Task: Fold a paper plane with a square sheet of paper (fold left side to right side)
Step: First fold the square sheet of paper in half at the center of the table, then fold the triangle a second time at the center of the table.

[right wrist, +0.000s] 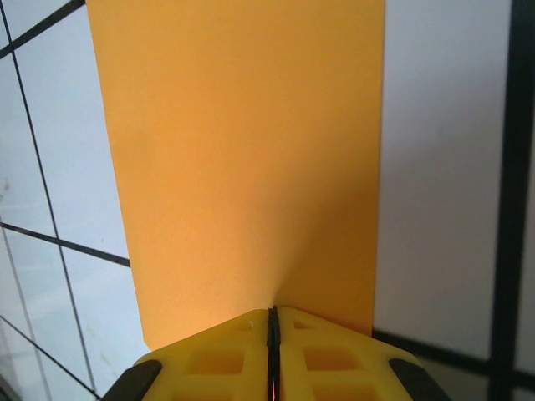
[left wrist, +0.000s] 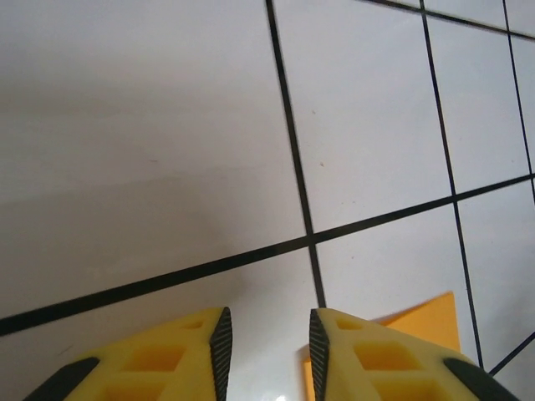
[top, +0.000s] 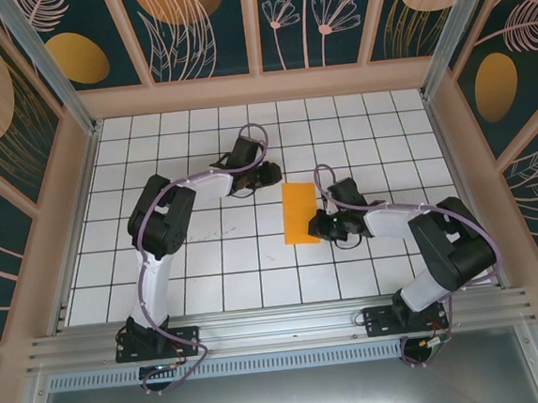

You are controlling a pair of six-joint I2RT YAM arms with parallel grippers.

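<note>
The right gripper [right wrist: 272, 322] has its two yellow fingers [right wrist: 226, 355] pressed flat together, and a thin sliver of orange shows in the seam between the pads; they are closed on the near edge of the square sheet of paper [right wrist: 242, 150]; from those fingertips the sheet runs straight ahead as a smooth orange rectangle, lying on the white grid-tiled table [right wrist: 451, 167], with tiles on both sides of it.

The left gripper [left wrist: 267, 347] holds its fingers [left wrist: 368, 355] narrowly apart; between the pads there is only white tile, and a black grid line runs toward the gap from ahead; nothing is gripped there; just outside its right-hand finger, a pointed orange corner of the sheet pokes out from behind the fingertip, resting on the tile; whether that finger touches the paper cannot be told.

From above, the sheet lies between the two grippers as a tall narrow rectangle; the right gripper's fingers meet its lower right edge, and the left gripper's fingers sit just beside its upper left corner.
</note>
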